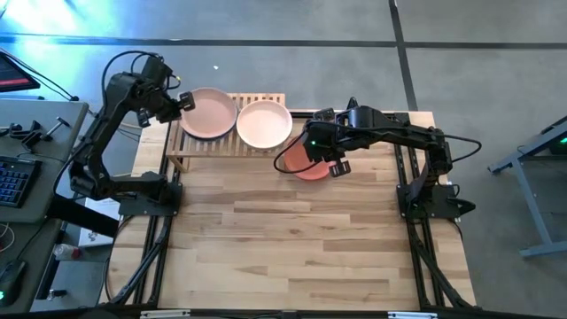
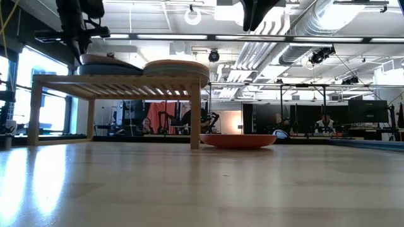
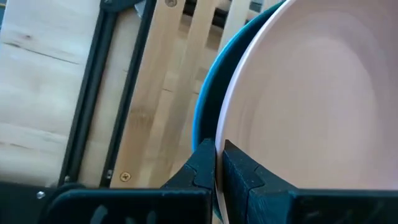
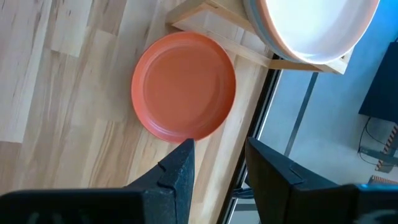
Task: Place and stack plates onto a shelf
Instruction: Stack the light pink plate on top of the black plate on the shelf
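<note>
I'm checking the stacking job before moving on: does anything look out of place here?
Yes. The terracotta plate lies on the tabletop beside the shelf, not on it. The open right gripper hovers above it. The left gripper pinches the pink plate atop the left stack.

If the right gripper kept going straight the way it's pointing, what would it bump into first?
Probably the terracotta plate on the table. The open right gripper hangs above, aimed down near the plate's edge, so it might touch the rim or bare wood beside it; depth is hard to judge.
</note>
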`<action>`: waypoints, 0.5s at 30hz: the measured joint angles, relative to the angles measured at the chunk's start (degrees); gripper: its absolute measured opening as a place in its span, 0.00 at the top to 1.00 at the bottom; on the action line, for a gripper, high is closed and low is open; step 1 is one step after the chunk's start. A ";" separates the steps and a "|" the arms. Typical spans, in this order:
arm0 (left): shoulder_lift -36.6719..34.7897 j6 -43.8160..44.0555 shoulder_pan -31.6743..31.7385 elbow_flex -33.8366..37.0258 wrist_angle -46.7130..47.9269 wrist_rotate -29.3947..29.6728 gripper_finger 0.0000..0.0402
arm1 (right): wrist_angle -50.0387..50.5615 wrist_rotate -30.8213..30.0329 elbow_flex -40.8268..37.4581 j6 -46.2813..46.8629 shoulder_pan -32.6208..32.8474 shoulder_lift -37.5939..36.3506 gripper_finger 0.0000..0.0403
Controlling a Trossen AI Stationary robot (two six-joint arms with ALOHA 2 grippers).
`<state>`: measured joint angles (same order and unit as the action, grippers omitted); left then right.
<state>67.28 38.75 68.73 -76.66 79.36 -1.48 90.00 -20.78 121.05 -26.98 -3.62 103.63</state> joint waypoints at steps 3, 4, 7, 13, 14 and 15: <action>0.16 -0.03 0.00 0.02 0.34 1.35 0.99 | 0.00 0.00 -0.02 0.00 0.00 0.00 0.71; 0.16 -0.03 0.00 0.02 0.36 2.02 0.98 | 0.00 0.00 -0.02 0.00 0.00 0.00 0.71; 0.12 -0.01 -0.02 0.02 0.38 3.37 0.96 | 0.00 -0.01 -0.02 0.00 0.00 0.00 0.71; 0.12 -1.74 -0.02 0.02 0.45 2.88 0.92 | -0.02 -0.01 -0.04 0.00 0.00 0.02 0.71; 0.12 -2.55 -0.02 0.02 0.47 2.49 0.91 | -0.02 -0.01 -0.04 0.00 0.00 0.02 0.71; 0.12 -3.12 -0.02 0.02 0.47 1.89 0.90 | -0.02 -0.01 -0.04 0.00 0.00 0.02 0.71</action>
<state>67.40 35.63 68.71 -76.64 79.83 0.42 89.97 -20.79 121.01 -26.98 -3.62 103.66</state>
